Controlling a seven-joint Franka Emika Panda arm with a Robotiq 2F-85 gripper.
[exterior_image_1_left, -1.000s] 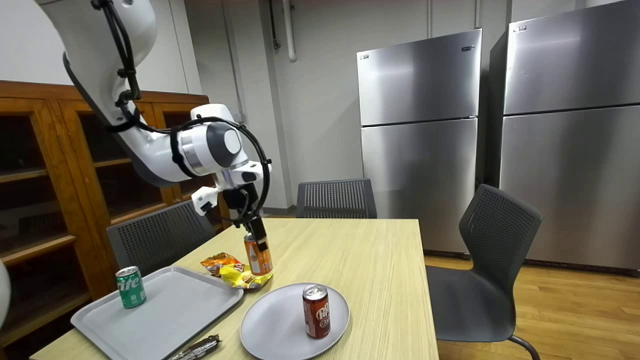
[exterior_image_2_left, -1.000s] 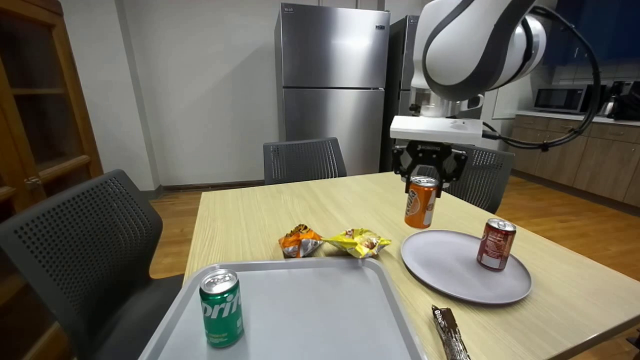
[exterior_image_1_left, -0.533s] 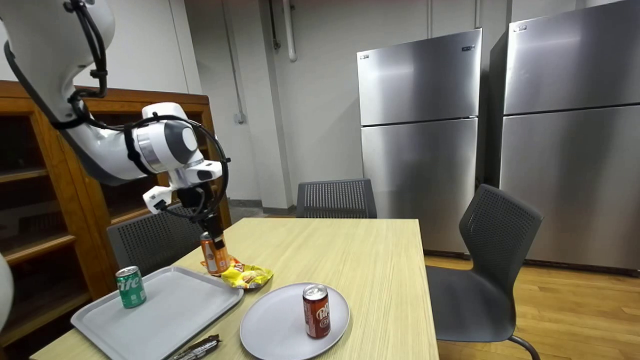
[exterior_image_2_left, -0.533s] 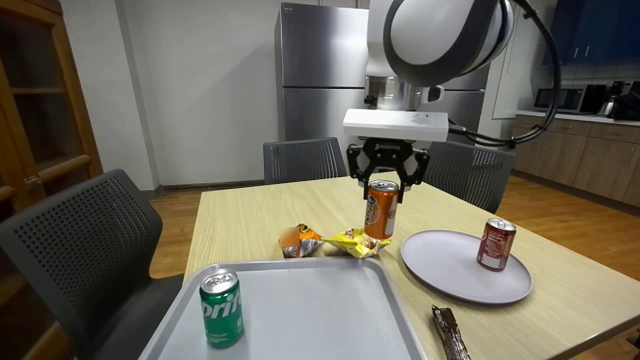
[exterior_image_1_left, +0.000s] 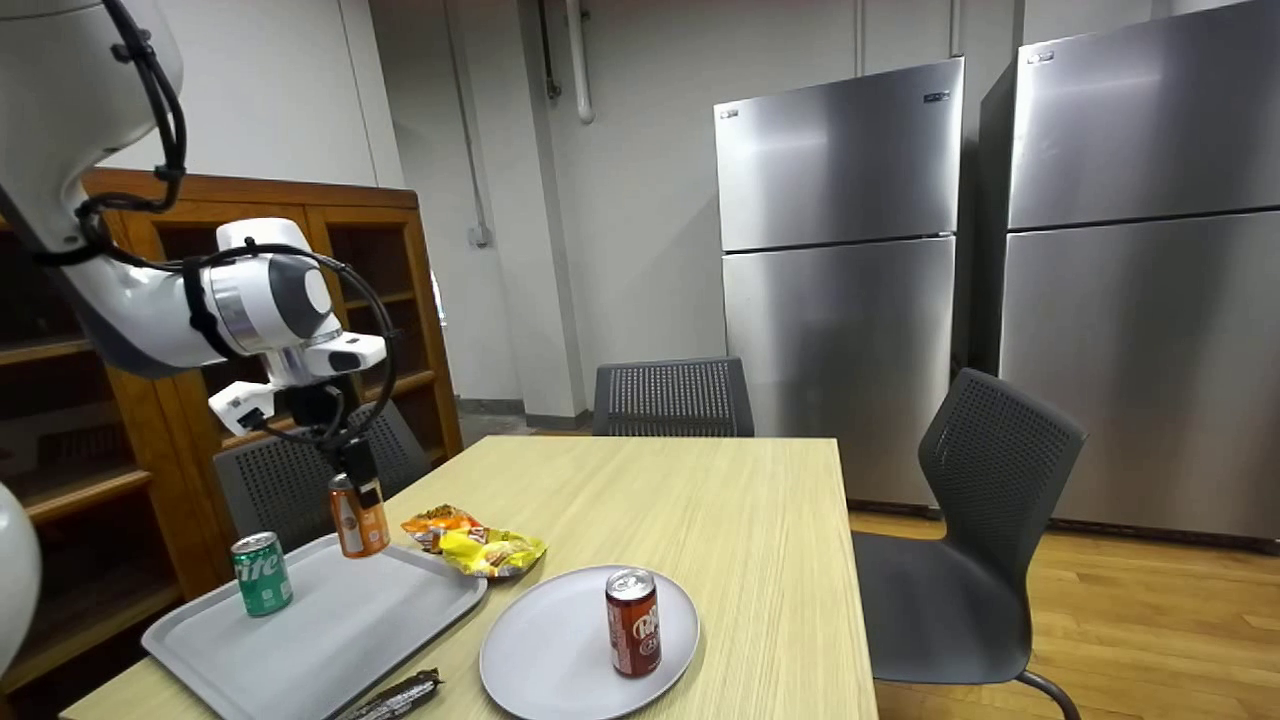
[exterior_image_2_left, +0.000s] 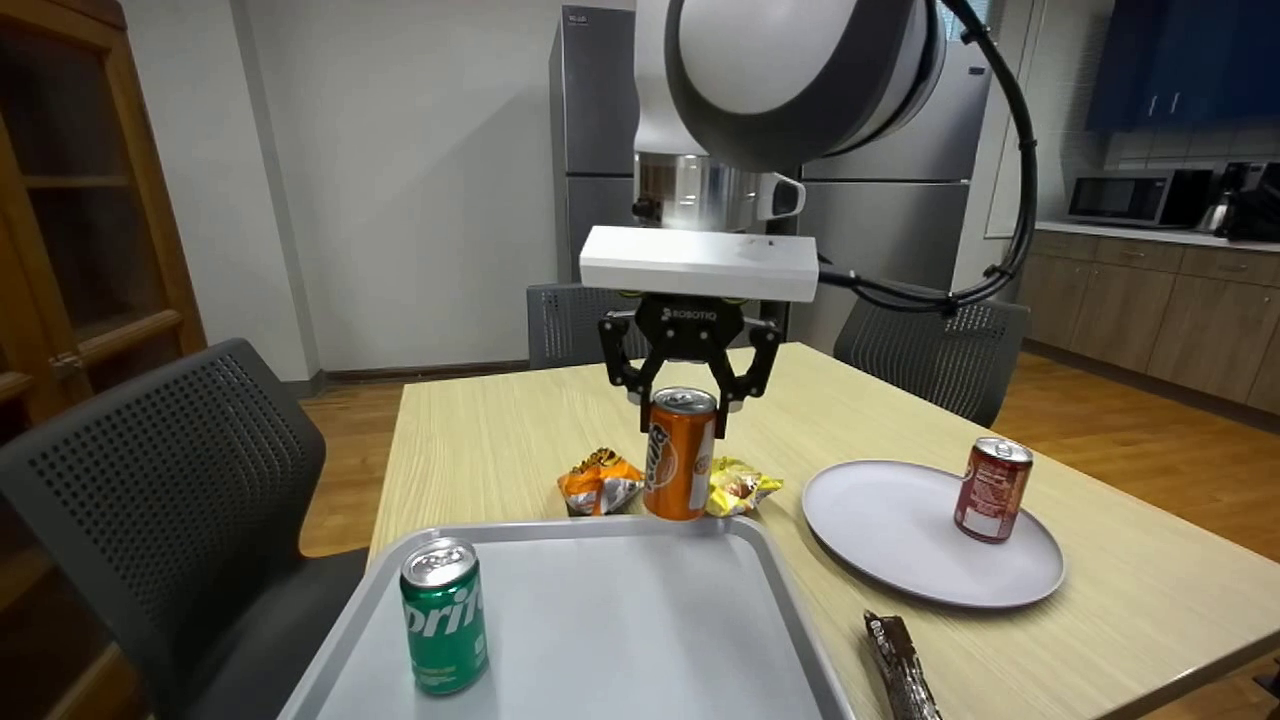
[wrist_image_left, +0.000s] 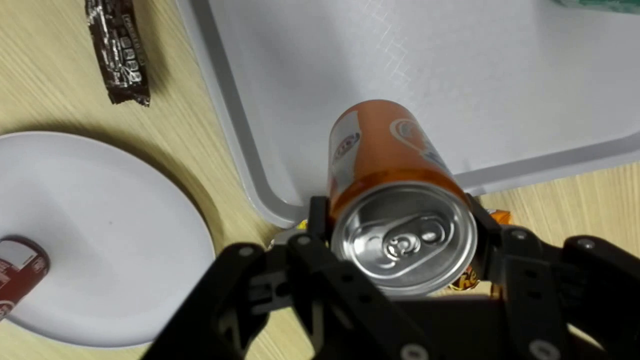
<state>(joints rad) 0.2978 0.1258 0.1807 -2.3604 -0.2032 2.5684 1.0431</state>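
Observation:
My gripper (exterior_image_2_left: 683, 418) is shut on an orange soda can (exterior_image_2_left: 680, 465), its fingers gripping the upper sides. In the wrist view the can (wrist_image_left: 382, 145) points away from the camera, its silver lid between the fingers. It hangs roughly upright over the far corner region of a grey tray (wrist_image_left: 450, 100), apparently off its surface. On that tray stands a green can (exterior_image_2_left: 443, 620), also seen in an exterior view as the green can (exterior_image_1_left: 262, 575). Behind the held can lie an orange snack bag (exterior_image_2_left: 600, 480) and a yellow snack bag (exterior_image_2_left: 740, 487), the yellow one partly hidden.
A round grey plate (exterior_image_2_left: 880, 510) bears a dark red can (exterior_image_2_left: 992, 490). A dark wrapped bar (wrist_image_left: 120, 55) lies on the table between tray and plate. Chairs surround the table, including a dark chair (exterior_image_1_left: 965, 560) and another chair (exterior_image_2_left: 200, 520). A wooden cabinet (exterior_image_1_left: 270, 330) stands behind the arm.
My gripper has carried the orange can leftward in both exterior views, from beside the plate, past the yellow bag, to over the tray's edge. The grip holds, and the other objects stay put.

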